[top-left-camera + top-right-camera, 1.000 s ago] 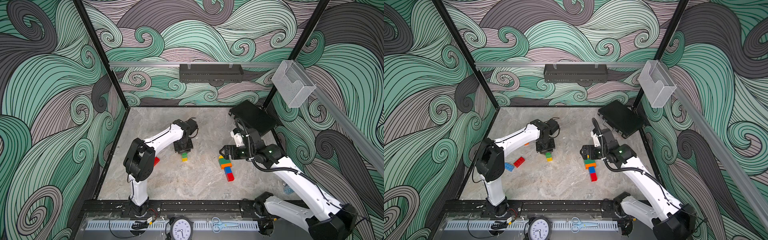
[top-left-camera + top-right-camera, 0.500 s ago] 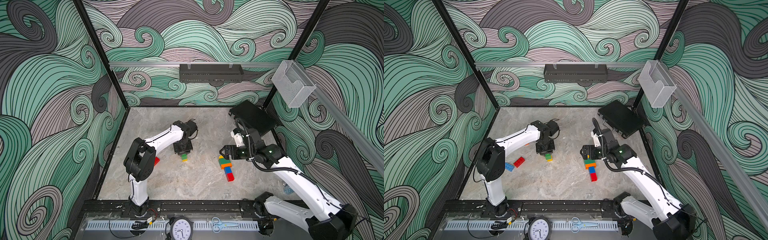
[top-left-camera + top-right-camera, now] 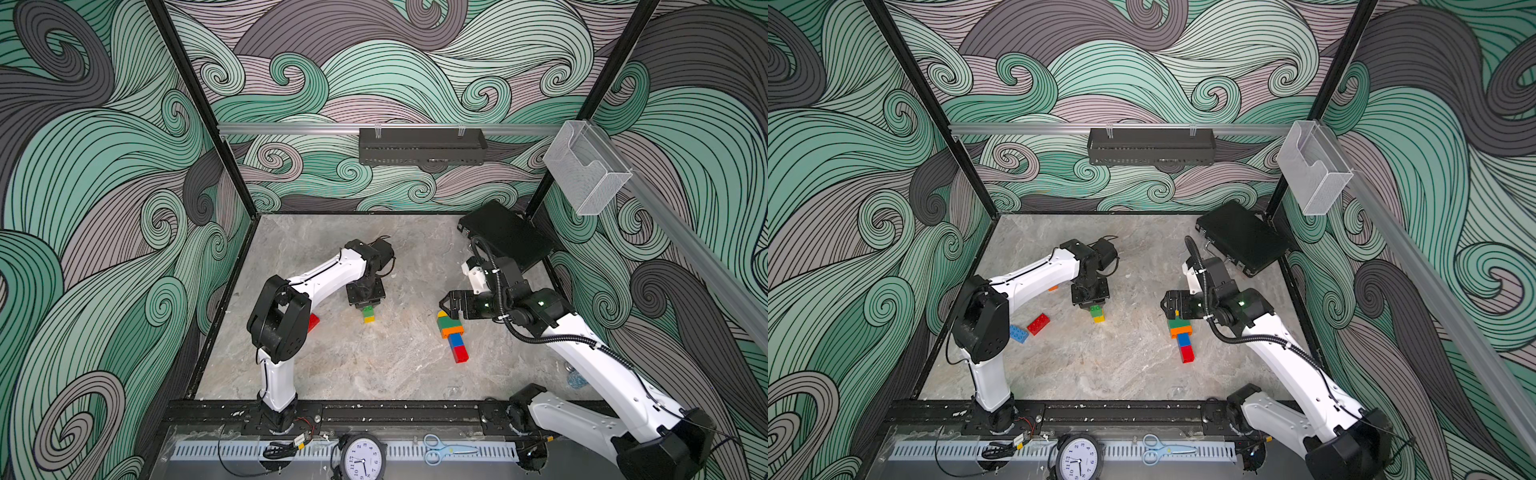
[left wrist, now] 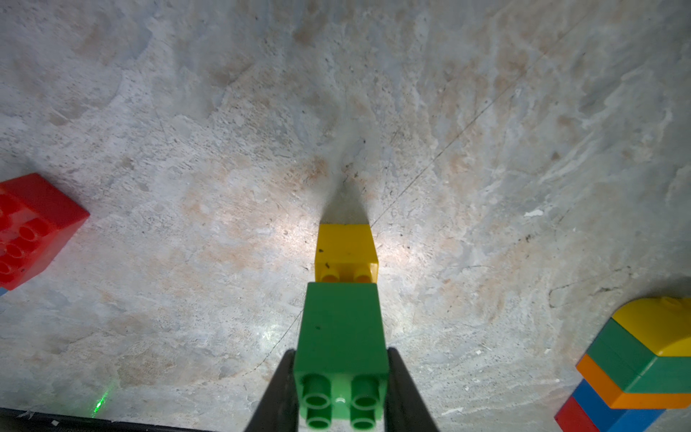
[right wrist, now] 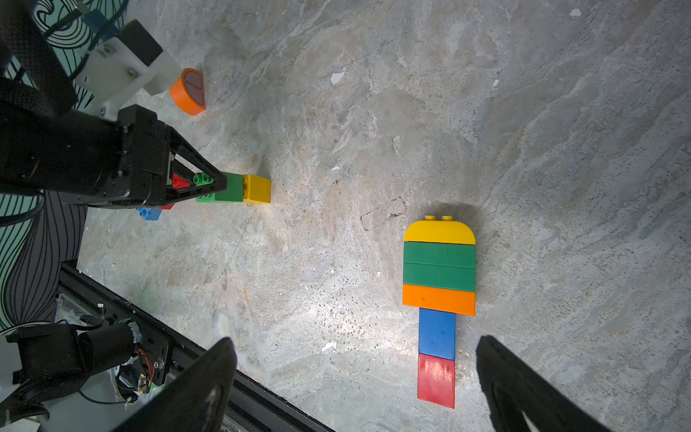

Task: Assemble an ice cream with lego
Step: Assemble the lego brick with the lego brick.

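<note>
My left gripper (image 4: 340, 392) is shut on a green lego brick (image 4: 340, 336), studs toward the wrist. A yellow brick (image 4: 346, 250) hangs under it, its studs showing at the joint and its far end at the table surface. Both top views show this pair (image 3: 368, 314) (image 3: 1098, 313) left of centre. To the right a lego stack (image 5: 439, 276) (image 3: 451, 332) lies flat: round-topped yellow, two green, orange, blue, red. My right gripper (image 5: 355, 342) hovers open over its yellow end (image 3: 1177, 312), touching nothing.
A loose red brick (image 3: 1038, 324) and a blue brick (image 3: 1018, 333) lie by the left arm's base. An orange round-topped piece (image 5: 188, 91) lies behind the left arm. A black case (image 3: 505, 239) sits in the back right corner.
</note>
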`<action>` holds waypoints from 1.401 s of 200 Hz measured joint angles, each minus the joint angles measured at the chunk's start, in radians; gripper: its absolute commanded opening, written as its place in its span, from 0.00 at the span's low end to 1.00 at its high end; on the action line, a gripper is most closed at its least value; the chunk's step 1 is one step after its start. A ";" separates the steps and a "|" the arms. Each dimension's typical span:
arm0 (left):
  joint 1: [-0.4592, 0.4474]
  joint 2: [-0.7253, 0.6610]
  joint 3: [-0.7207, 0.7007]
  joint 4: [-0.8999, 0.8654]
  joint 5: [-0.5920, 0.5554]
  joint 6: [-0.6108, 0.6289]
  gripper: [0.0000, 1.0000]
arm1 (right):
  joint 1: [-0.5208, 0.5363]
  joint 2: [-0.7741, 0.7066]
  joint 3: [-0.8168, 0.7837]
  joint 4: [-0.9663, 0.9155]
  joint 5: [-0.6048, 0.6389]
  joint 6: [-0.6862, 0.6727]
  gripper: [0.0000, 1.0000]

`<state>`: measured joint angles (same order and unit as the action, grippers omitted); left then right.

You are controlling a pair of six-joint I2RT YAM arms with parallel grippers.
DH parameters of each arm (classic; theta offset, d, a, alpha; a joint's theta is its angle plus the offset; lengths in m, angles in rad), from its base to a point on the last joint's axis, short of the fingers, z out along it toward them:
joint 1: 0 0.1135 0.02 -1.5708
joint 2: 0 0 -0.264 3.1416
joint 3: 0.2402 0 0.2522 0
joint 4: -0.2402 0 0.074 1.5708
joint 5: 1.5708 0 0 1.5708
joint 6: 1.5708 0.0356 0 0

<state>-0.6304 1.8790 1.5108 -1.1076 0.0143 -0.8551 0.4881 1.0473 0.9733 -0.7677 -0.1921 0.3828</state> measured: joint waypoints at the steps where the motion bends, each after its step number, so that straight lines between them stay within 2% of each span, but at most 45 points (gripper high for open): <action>1: 0.000 0.000 0.000 0.000 0.000 0.001 0.00 | 0.000 0.000 0.000 0.000 0.000 0.000 0.99; 131: 0.008 0.029 0.013 0.002 0.003 0.043 0.00 | -0.002 0.000 0.000 -0.014 0.000 0.000 0.99; 231: 0.021 0.048 0.016 -0.002 0.050 0.189 0.00 | -0.004 0.000 0.000 -0.040 0.000 0.004 0.99; 280: 0.010 0.045 0.014 0.002 0.038 0.204 0.00 | -0.004 0.000 0.000 -0.044 0.000 0.016 0.99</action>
<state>-0.6205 1.9240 1.5246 -1.1053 0.0521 -0.6510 0.4839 1.0473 0.9737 -0.8120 -0.1917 0.3992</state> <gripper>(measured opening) 0.291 0.993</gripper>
